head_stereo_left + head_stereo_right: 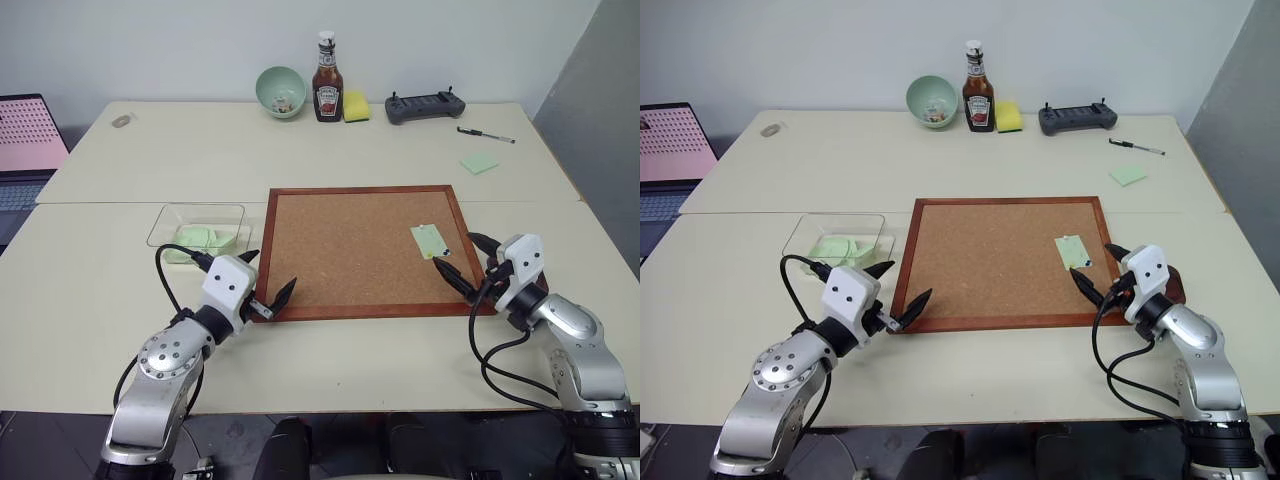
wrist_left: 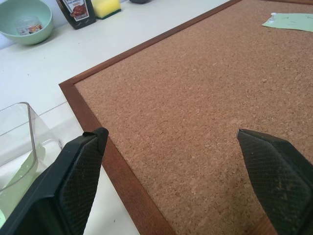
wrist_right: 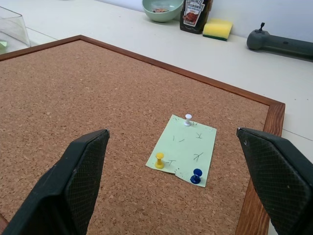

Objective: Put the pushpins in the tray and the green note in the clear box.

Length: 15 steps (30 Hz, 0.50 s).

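Observation:
The green note (image 3: 183,149) lies on the cork board (image 1: 340,250) near its right edge, held by three pushpins: white (image 3: 188,119), yellow (image 3: 160,160) and blue (image 3: 196,175). My right gripper (image 1: 457,252) is open just right of the note, fingers spread, nothing between them. Over the board's near left corner my left gripper (image 1: 268,275) is open and empty as well. The clear box (image 1: 197,225) stands just left of the board with pale-green paper inside. The tray is mostly hidden behind my right gripper.
Along the table's far edge stand a mint-green bowl (image 1: 281,91) with a small item inside, a ketchup bottle (image 1: 327,92), a yellow sponge (image 1: 356,105) and a dark controller (image 1: 424,106). A pen (image 1: 486,135) and green sticky pad (image 1: 479,163) lie far right. A laptop (image 1: 25,140) sits far left.

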Available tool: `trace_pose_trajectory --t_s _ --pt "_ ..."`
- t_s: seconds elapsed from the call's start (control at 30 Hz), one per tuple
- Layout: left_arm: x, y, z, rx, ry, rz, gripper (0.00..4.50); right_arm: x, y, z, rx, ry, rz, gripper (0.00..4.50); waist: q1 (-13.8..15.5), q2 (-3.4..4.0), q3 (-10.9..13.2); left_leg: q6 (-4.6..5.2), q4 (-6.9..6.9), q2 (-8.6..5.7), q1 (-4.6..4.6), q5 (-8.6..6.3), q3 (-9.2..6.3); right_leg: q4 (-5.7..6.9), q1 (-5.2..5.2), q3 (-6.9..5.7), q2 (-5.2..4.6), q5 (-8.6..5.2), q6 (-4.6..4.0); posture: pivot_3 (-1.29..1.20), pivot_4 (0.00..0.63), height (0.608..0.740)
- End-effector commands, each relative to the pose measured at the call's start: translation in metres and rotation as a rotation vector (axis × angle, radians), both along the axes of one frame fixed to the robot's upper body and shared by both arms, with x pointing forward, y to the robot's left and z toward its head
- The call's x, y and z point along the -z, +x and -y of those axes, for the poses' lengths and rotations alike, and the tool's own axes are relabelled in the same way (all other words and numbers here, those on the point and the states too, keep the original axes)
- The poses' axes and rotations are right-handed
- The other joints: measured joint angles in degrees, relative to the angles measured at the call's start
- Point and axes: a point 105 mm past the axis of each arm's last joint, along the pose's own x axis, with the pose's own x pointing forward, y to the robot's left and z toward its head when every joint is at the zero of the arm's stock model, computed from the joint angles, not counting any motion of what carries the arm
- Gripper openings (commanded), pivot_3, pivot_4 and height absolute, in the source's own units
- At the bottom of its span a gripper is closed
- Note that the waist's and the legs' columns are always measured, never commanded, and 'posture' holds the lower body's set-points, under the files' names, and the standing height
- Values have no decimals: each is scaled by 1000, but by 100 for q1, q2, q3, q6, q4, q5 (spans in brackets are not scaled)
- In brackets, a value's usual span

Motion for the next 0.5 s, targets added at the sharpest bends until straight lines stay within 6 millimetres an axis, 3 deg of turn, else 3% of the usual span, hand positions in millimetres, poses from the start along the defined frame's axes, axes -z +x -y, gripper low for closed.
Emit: trace_pose_trajectory --t_s 0.03,0.5 --pt "-13 3 -3 -18 -10 58 4500 -9 -1 4 17 13 39 4420 0 0 0 0 0 0 0 0 0 0 0 0 0 0 0 0 150 740" --pt "-25 4 -9 -28 -26 95 4500 -4 0 -2 -5 16 26 4420 -1 0 0 0 0 0 0 0 0 0 0 0 0 0 0 0 150 740"
